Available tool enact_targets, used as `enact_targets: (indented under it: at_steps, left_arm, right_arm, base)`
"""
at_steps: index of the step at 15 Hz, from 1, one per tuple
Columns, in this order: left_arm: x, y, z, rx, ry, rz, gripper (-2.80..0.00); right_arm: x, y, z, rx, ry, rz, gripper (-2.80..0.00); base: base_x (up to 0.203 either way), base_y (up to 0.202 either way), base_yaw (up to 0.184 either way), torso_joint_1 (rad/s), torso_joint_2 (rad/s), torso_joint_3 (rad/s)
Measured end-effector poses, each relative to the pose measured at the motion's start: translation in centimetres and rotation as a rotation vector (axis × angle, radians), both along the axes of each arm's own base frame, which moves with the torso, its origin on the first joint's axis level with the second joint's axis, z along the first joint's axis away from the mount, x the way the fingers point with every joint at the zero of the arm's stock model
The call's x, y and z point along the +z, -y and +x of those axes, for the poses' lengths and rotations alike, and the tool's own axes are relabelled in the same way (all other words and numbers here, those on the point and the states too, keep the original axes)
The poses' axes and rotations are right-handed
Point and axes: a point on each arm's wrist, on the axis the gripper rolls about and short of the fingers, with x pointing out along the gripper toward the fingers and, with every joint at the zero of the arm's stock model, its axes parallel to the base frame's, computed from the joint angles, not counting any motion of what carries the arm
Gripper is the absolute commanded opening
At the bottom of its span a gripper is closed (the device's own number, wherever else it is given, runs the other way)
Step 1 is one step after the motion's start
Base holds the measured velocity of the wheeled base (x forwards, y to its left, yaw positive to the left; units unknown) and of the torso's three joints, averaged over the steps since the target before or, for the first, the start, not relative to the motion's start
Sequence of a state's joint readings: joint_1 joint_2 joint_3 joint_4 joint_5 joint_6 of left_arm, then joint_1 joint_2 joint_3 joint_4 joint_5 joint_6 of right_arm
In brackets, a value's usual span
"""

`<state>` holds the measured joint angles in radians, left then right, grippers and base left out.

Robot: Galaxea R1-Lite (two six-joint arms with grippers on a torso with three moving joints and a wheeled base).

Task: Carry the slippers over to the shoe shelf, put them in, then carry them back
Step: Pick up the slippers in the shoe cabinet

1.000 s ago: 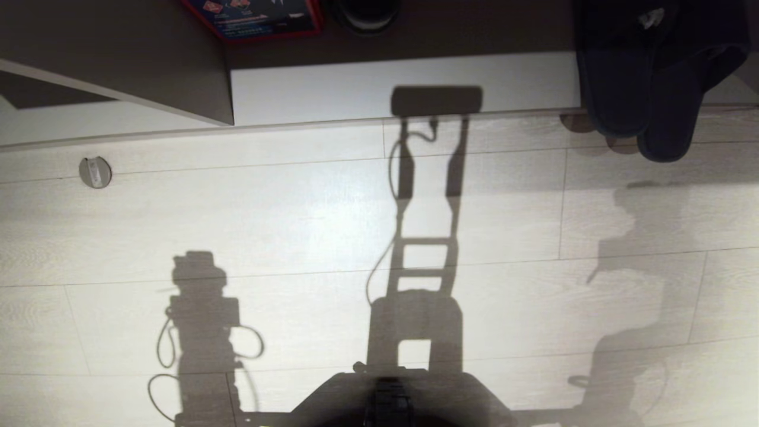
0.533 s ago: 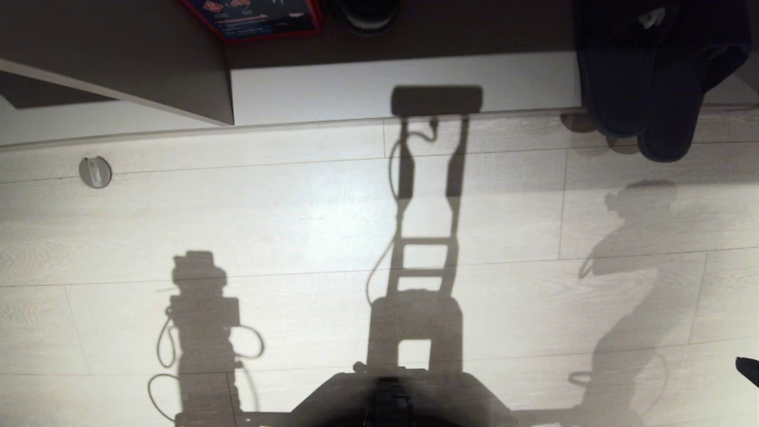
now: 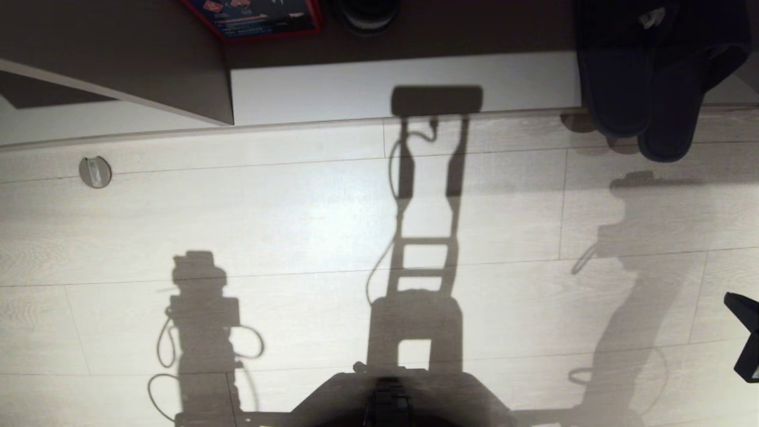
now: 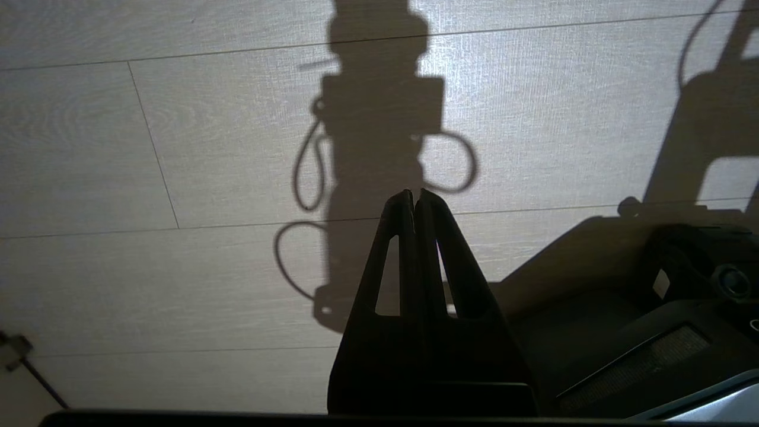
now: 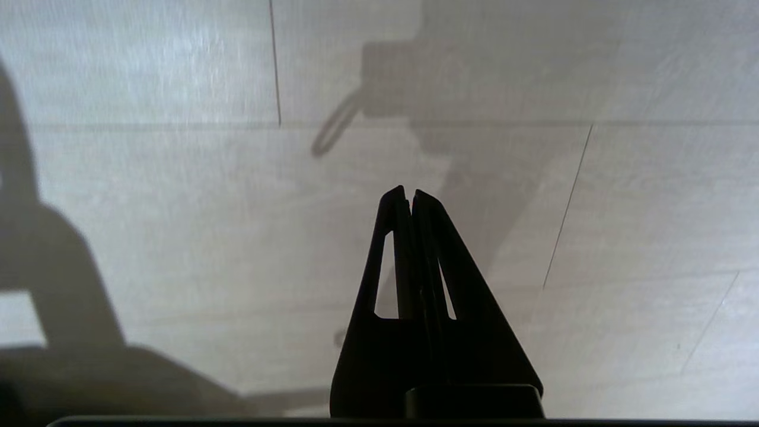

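The slippers [image 3: 643, 89] lie side by side at the far right of the shoe shelf [image 3: 367, 86], on its pale base board, their rounded ends hanging over the front edge above the floor [image 3: 296, 213]. The right hand [image 5: 409, 193] hangs over the bare floor boards with its two fingers pressed together and nothing between them; from above, only a dark corner of it shows at the right edge, nearer the robot than the slippers and well apart from them. The left hand [image 4: 413, 193] is well above the floor on the robot's other side, next to the base, fingers likewise together and empty, far from the slippers. On the shelf's left stands an upright divider [image 3: 148, 65], with a red-edged box [image 3: 255, 18] and a dark round thing [image 3: 366, 15] to the right of it.
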<state>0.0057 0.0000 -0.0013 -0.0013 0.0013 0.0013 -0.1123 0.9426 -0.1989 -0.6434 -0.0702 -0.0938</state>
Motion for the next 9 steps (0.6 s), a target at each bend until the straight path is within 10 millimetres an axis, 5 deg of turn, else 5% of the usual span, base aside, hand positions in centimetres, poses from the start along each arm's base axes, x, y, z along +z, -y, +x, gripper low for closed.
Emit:
enact_targets:
  at_steps: [7, 8, 9]
  left_arm:
    - [0.0, 0.0, 0.0, 0.0, 0.0, -0.001, -2.8]
    - [0.0, 0.0, 0.0, 0.0, 0.0, -0.001, -2.8]
    - [0.0, 0.0, 0.0, 0.0, 0.0, -0.001, -2.8]
  right_arm:
    - [1.1, 0.9, 3.6, -0.033, 0.166, -0.016, -2.8]
    - [1.1, 1.0, 4.1, -0.032, 0.173, -0.017, 0.0]
    - [1.1, 1.1, 4.4, -0.03, 0.174, -0.017, 0.0]
  base:
    - [0.0, 0.0, 0.0, 0.0, 0.0, 0.0]
    - [0.0, 0.0, 0.0, 0.0, 0.0, 0.0]
    - [0.0, 0.0, 0.0, 0.0, 0.0, 0.0]
